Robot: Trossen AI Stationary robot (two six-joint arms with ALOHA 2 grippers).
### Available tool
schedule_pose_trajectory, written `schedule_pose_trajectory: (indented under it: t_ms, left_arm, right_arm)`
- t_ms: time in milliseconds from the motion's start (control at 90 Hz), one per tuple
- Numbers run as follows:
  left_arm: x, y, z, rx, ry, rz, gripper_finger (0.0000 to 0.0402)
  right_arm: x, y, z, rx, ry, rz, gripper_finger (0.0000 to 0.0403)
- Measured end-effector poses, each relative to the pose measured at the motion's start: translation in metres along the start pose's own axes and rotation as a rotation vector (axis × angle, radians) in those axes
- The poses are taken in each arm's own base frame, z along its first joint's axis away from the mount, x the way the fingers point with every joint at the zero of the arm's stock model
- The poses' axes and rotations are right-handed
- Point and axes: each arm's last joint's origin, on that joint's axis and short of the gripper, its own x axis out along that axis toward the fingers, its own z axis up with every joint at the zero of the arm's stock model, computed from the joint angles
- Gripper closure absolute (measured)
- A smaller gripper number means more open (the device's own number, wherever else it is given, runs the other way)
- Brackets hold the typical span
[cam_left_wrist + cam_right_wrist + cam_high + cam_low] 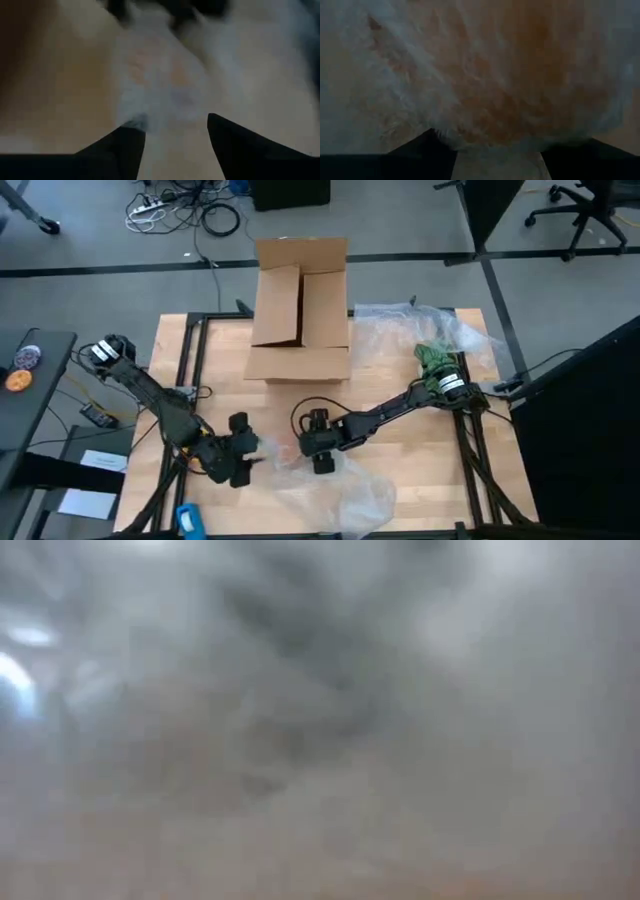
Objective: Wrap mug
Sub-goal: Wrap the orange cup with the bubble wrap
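Currently, your left gripper (245, 448) (jaws apart) and right gripper (322, 461) (jaws apart) meet over the plastic sheet (335, 490); the cardboard box (300, 310) stands well apart, with bare table (420, 460) between.

1 cardboard box (300, 308), 2 clear plastic sheets (335, 490) (415, 330), 2 arms (150, 395) (390, 412).
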Motion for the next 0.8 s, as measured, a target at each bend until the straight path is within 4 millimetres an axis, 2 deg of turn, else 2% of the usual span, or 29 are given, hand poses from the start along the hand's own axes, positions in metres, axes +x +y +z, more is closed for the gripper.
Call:
schedule_pose_trajectory:
  t_ms: [100,200,322,422,511,633,711,800]
  left_arm:
    - [-0.001,-0.001,-0.002,0.002,0.001,-0.002,0.021]
    - [-0.003,-0.004,-0.004,-0.028,0.071,-0.077,0.0237]
    - [-0.009,-0.007,-0.009,-0.08,0.213,-0.153,0.0291]
    - [-0.022,-0.011,-0.003,-0.085,0.259,-0.153,0.0348]
    - [-0.039,-0.013,0.012,-0.024,0.129,-0.059,0.039]
    - [-0.05,-0.014,0.027,0.067,-0.187,0.147,0.0393]
    - [-0.045,-0.012,0.025,0.067,-0.203,0.183,0.0395]
    - [-0.031,-0.008,0.011,0.024,-0.165,0.184,0.04]
  right_arm:
    - [0.0,0.0,0.0,0.0,-0.001,0.0,0.0176]
    - [0.0,0.0,0.0,0.0,-0.001,0.0,0.0176]
    - [0.0,0.0,0.0,0.0,-0.002,0.0,0.0177]
    - [0.0,0.0,0.0,0.001,-0.004,0.001,0.0177]
    - [0.0,0.0,0.0,0.001,-0.006,0.001,0.0176]
    - [0.0,0.0,0.001,0.003,-0.013,0.001,0.0178]
    - [0.001,0.0,0.001,0.005,-0.014,0.002,0.0179]
    - [0.001,0.0,0.001,0.014,-0.017,0.002,0.0178]
